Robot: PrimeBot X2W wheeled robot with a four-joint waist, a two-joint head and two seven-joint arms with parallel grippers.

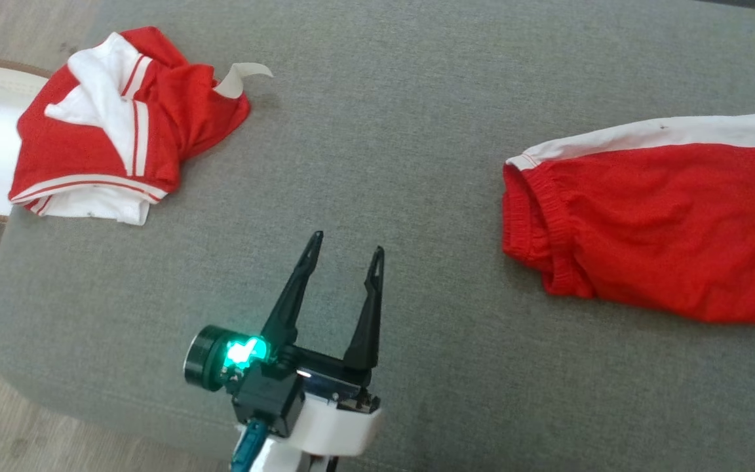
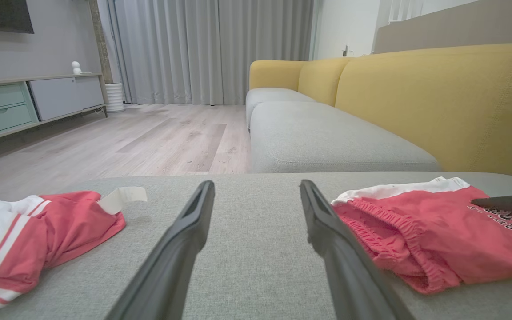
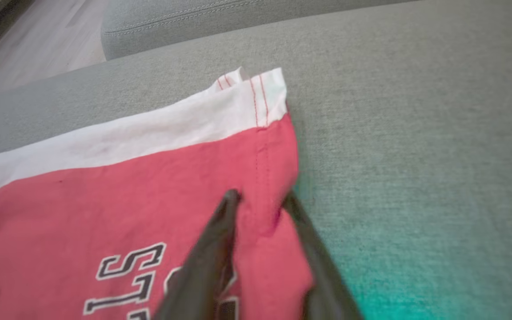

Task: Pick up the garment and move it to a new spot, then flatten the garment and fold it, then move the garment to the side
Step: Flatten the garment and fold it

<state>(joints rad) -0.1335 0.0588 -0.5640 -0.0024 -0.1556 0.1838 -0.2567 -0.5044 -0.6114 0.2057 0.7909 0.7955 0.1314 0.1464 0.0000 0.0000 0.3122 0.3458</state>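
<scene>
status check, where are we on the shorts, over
Left gripper open above cushion. Right gripper straddling red shorts hem corner, grip unconfirmed. Crumpled garment far left, nothing in the way.

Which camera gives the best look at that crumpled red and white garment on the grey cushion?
The head view: it looks down on the whole crumpled garment, showing its folds, white stripes and loose white strip. The left wrist view catches it low and side-on, cut off at the picture's edge.

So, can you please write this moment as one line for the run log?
left hand open over grey cushion | right hand astride Bulls shorts hem, grip unclear | crumpled red-white garment apart, untouched
</scene>
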